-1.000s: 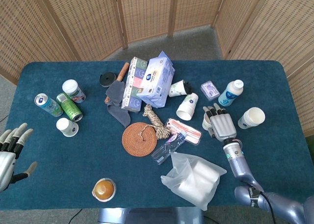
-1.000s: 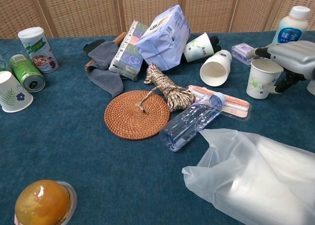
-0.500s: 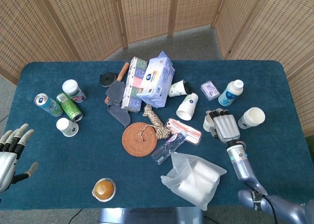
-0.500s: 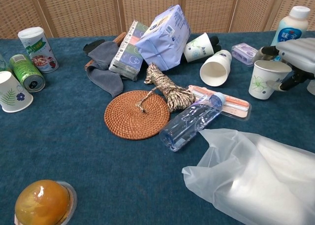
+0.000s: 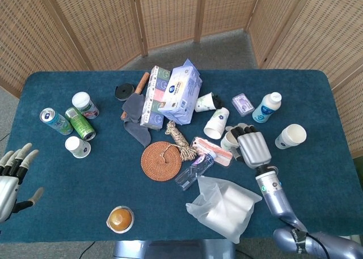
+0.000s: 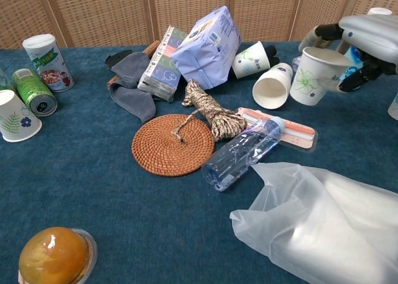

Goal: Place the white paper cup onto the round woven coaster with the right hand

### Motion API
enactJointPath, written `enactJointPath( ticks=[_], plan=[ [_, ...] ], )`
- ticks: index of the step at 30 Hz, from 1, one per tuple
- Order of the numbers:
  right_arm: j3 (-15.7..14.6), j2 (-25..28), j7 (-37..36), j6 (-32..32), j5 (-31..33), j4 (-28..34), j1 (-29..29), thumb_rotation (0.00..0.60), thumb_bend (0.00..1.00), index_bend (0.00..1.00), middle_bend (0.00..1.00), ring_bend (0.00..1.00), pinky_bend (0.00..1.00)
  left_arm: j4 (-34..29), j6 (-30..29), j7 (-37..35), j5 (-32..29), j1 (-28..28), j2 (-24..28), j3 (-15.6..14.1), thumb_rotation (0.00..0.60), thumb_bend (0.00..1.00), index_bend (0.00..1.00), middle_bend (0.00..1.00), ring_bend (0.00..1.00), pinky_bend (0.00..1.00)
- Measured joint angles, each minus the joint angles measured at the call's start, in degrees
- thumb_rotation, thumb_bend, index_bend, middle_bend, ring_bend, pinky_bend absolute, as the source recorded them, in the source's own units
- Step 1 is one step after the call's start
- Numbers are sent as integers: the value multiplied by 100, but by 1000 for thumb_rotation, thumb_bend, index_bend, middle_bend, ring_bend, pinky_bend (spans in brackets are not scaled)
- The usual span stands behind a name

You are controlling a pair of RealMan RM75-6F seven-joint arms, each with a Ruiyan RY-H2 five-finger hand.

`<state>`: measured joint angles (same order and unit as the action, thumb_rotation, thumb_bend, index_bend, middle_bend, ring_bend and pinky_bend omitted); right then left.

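The white paper cup (image 6: 313, 75) with a green leaf print hangs above the table, tilted a little, with my right hand (image 6: 364, 40) gripping it from the right. In the head view the cup (image 5: 228, 140) shows just left of the right hand (image 5: 250, 147), over the pink package. The round woven coaster (image 6: 171, 145) lies flat at the table's middle, well left of the cup, with a rope end lying across it; it is also seen in the head view (image 5: 161, 161). My left hand (image 5: 12, 174) hovers at the table's near-left edge, fingers spread, holding nothing.
Between cup and coaster lie a rope coil (image 6: 210, 112), a clear plastic bottle (image 6: 241, 153) and a pink package (image 6: 283, 127). Another white cup (image 6: 273, 85) lies on its side nearby. A plastic bag (image 6: 323, 225) fills the near right. Tissue packs (image 6: 205, 45) stand behind.
My right hand has lifted the paper cup off the table and carried it left toward the middle. The left hand has stayed put.
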<state>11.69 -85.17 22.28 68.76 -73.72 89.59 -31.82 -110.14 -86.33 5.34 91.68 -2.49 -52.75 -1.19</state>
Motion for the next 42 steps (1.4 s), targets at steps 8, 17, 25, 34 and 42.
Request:
enactJointPath(
  ticks=[8,17,25,34,42],
  plan=[
    [36,-132,709,-15,21,958,-212,600,526,244,356,226,316,87,-147,61,59,34,-88,39,600,350,0,0,0,0],
    [52,-897,1211,-73,52,1135,-558,600,565,249,357,225,316,139,-154,7,54,26,-94,60,600,350,0,0,0,0],
    [8,-1528,1329,-114,124,1012,-740,600,569,248,357,226,316,169,-252,-102,90,71,-65,60,600,350,0,0,0,0],
    [-57,-2046,1367,-153,245,660,-840,600,571,248,357,225,316,164,-330,-215,111,118,10,53,600,350,0,0,0,0],
    [-19,-2346,1458,-224,371,346,-939,600,571,249,356,226,316,120,-403,-303,118,163,86,53,600,349,0,0,0,0]
  ],
)
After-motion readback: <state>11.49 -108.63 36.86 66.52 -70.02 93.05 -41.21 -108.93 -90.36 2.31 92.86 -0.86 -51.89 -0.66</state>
